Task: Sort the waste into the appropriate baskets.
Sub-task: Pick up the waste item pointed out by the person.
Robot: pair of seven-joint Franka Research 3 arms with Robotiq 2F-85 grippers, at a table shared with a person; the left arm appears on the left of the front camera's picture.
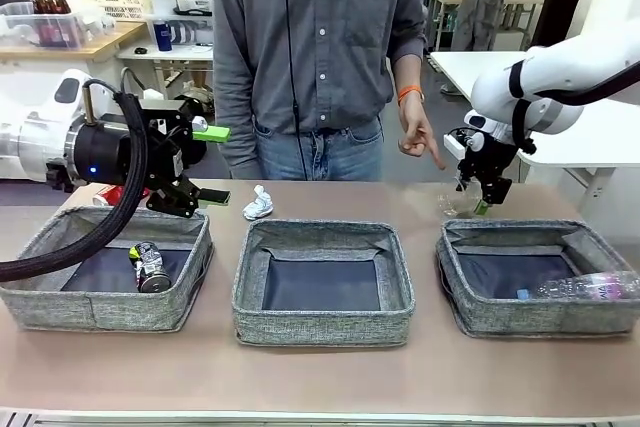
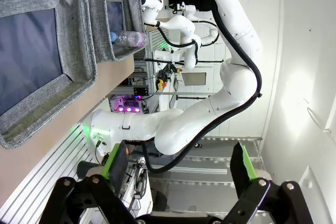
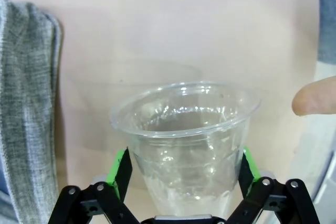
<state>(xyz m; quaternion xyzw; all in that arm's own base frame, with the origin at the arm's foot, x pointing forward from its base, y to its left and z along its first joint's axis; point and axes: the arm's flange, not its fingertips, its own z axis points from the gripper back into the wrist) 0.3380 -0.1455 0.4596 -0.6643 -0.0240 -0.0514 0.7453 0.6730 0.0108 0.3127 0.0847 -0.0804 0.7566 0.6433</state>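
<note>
The clear plastic cup (image 3: 186,145) stands on the table between my right gripper's (image 3: 182,174) green pads (image 3: 119,174), which are spread open on either side of it. From the front, the right gripper (image 1: 487,197) hangs just behind the right basket (image 1: 610,319), with the cup (image 1: 449,205) beside it. A clear bottle (image 1: 588,287) lies in that basket. The dark can (image 1: 150,267) lies in the left basket (image 1: 60,309). The middle basket (image 1: 322,327) holds nothing. The white paper wad (image 1: 258,204) lies behind it. My left gripper (image 1: 208,164) hovers open above the left basket, holding nothing.
A person stands at the far side, one hand (image 1: 418,135) pointing down toward the cup; a fingertip (image 3: 315,95) shows beside it. Something red (image 1: 112,194) is mostly hidden behind my left arm. The right basket's wall (image 3: 26,108) is close beside the cup.
</note>
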